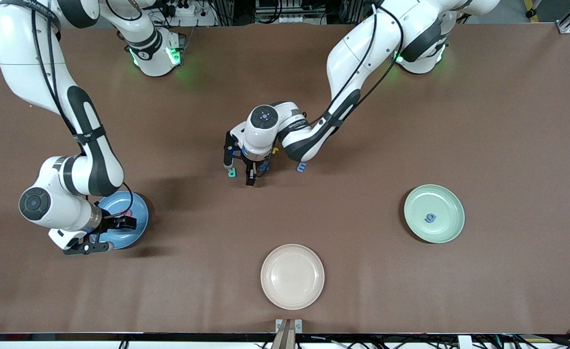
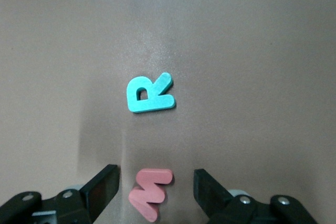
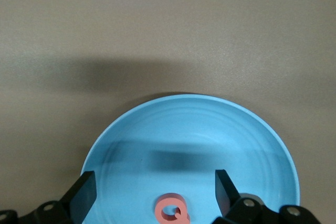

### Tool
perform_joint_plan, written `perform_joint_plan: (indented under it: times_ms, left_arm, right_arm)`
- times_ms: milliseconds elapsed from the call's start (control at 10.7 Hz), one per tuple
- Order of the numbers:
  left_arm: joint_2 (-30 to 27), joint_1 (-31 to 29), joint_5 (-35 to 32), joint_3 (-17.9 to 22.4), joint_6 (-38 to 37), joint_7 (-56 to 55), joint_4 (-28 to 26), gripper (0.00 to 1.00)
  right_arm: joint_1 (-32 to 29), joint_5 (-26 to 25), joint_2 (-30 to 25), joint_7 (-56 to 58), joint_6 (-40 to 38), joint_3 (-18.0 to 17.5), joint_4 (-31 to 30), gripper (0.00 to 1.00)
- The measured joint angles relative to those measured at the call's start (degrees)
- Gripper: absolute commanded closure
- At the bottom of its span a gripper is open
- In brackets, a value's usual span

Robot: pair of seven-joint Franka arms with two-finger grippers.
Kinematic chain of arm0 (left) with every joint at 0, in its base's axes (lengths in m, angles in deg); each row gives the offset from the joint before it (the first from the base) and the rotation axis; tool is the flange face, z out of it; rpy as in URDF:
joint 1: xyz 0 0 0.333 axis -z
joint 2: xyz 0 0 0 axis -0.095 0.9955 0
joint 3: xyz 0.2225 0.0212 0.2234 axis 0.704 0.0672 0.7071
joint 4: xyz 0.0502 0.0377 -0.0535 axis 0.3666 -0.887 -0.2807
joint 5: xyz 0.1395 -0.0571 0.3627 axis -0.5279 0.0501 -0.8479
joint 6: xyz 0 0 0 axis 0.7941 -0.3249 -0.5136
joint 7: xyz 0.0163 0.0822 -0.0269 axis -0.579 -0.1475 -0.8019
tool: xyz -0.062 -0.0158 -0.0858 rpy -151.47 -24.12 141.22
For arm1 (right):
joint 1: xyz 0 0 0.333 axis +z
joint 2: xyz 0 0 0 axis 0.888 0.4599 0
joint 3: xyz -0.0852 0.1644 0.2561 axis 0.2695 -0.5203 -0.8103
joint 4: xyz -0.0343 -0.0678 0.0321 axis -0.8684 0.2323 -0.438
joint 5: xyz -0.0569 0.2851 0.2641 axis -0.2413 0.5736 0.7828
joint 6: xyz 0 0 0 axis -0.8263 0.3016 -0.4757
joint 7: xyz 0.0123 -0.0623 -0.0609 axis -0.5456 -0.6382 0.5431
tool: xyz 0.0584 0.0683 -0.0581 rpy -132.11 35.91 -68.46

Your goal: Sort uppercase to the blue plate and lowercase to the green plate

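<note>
Front cam sits high across the surface (image 1: 411, 121), facing both robot bases, takes in the whole top w/ all three plates. Left wrist cam looks straight down, very close, past its own left pincer (image 2: 156, 190) at the teal R (image 2: 148, 95) & red m (image 2: 151, 192); the R (image 1: 232, 171) shows mid-surface in front view too. Right wrist cam looks down close over the blue plate (image 3: 210, 129), red Q (image 3: 172, 209) in it; same plate (image 1: 137, 228) in front view at the right arm's end
</note>
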Motion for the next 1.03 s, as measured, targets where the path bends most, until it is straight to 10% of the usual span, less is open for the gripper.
perform_joint_plan:
  times_ms: [1029]
  left_arm:
    - [0.21,0.03,0.00,0.22,0.20,-1.05,0.72,0.67]
  right_arm:
    - [0.00,0.00,0.21,0.00,0.00,0.20,0.00,0.00]
